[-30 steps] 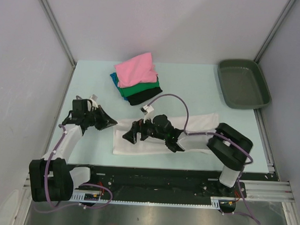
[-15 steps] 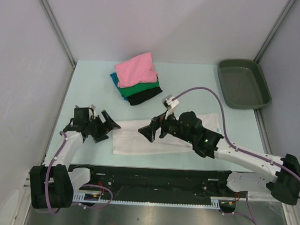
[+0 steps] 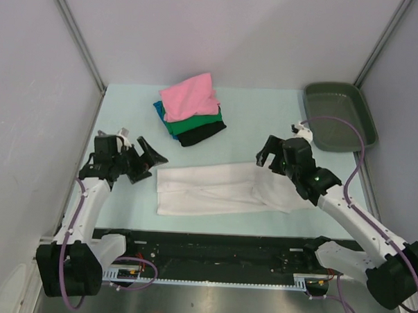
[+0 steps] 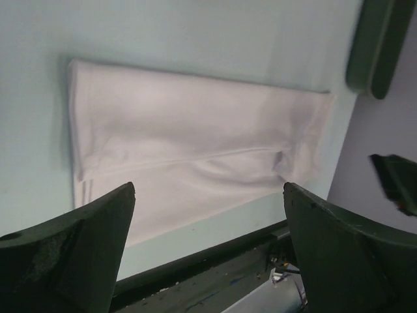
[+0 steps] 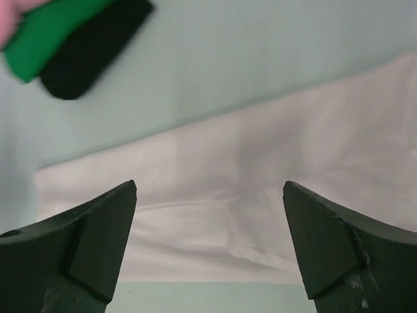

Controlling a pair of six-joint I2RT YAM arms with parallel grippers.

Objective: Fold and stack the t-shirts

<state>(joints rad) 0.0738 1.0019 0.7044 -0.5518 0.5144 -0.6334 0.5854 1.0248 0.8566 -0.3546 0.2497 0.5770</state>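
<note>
White t-shirt (image 3: 221, 190) lies as a flat strip on table (image 3: 266, 117), stack (image 3: 191, 108) beyond it | left fingers (image 4: 78, 254) and right fingers (image 5: 339, 248) wide, empty, at its two ends, likely set for an end-to-end fold

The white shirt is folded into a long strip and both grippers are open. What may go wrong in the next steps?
1. The white shirt shows loose layers at its left end. The left gripper, open beside it, might pinch only some of them, so the fold could come apart.
2. The pink shirt lies askew on the stack. A large shirt laid on top may slide off.
</note>
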